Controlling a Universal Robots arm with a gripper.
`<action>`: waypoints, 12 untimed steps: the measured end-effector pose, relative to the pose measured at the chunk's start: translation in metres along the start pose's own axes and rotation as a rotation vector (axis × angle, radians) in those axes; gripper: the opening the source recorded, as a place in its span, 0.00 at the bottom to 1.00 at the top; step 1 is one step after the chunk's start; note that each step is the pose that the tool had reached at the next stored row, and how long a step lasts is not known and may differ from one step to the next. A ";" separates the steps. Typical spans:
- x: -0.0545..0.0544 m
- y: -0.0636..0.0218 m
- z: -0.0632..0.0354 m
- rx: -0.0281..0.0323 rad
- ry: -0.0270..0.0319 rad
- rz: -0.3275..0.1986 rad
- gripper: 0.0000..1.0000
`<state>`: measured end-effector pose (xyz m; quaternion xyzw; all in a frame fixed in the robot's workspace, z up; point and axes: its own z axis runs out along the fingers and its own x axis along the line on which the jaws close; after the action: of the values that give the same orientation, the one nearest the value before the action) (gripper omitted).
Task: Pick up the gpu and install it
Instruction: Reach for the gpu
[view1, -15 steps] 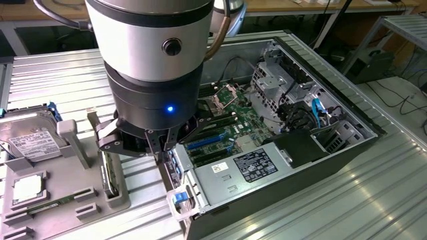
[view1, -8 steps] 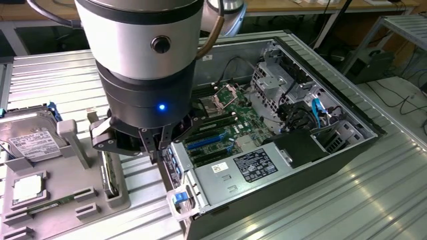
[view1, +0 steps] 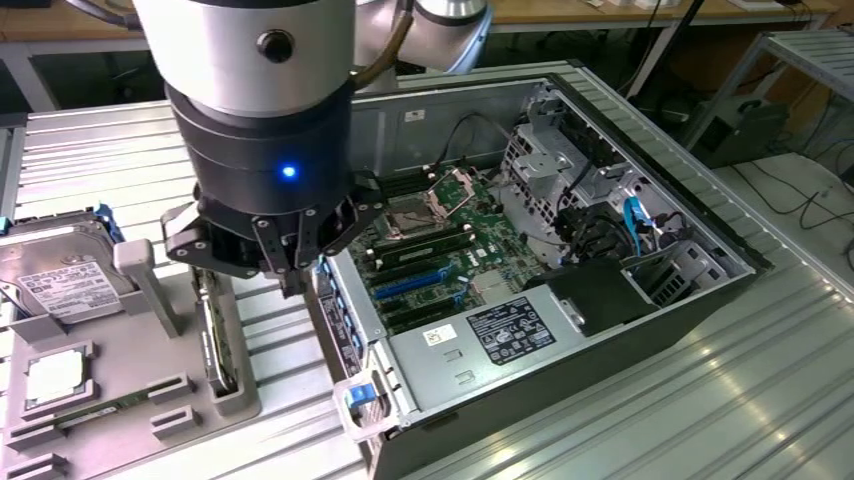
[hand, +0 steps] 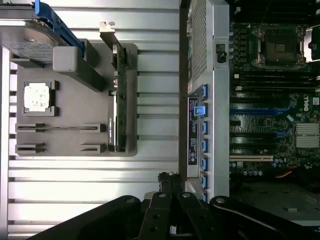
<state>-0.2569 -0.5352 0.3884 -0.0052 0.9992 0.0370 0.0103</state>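
- Closed and empty, the end effector hovers between holder and case, exterior view's centre left.
- The gpu stands in the holder, neither picked up nor installed.

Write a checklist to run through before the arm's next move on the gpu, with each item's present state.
1. Gpu stands on edge in holder: ok.
2. Gripper open to grasp: not ok, shut and empty.
3. Gripper above gpu: not ok, it hangs between holder and case.
4. Case side open: ok.
5. Blue slots free of cards: ok.
6. Gpu loose enough to lift: cannot tell.
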 end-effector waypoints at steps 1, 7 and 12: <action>0.003 0.0020 0.0004 -0.0001 -0.0001 0.000 0.11; 0.014 0.0232 0.0050 0.0000 0.0000 0.000 0.11; 0.036 0.0316 0.0098 -0.0001 0.0000 0.000 0.11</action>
<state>-0.2932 -0.5033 0.3802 -0.0051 0.9992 0.0370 0.0103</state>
